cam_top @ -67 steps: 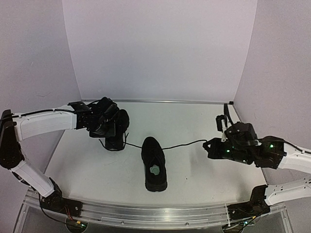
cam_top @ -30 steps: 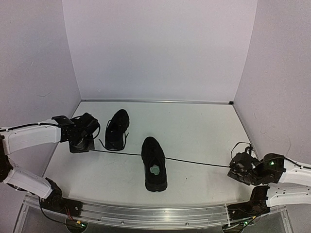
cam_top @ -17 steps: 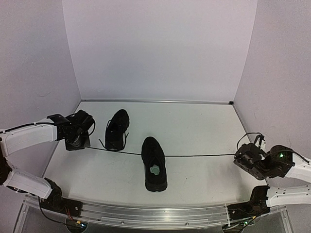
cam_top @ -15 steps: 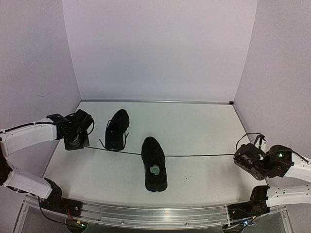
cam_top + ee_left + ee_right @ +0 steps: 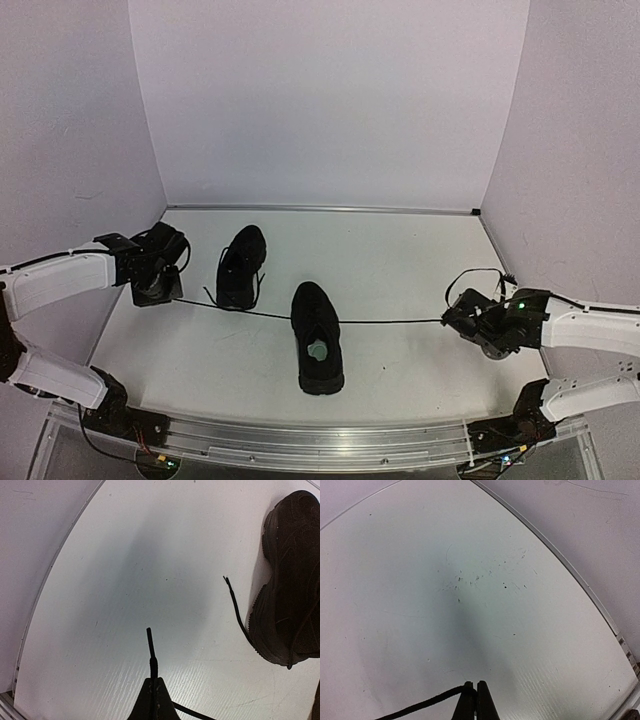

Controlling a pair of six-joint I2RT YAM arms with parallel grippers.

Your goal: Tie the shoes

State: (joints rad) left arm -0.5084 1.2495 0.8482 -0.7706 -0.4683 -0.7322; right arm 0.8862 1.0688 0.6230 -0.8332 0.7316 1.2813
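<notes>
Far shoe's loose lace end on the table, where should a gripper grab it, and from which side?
Grip the loose lace just behind its tip, where it lies flat on the table, clear of the far shoe. Come straight down on the left arm's side, closing across the strand. The left gripper is nearest, but it's shut on the taut lace.

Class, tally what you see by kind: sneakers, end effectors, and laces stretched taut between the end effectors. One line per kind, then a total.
Sneakers: 2 (far sneaker, near sneaker)
End effectors: 2 (left end effector, right end effector)
Taut lace: 1
Total: 5
</notes>
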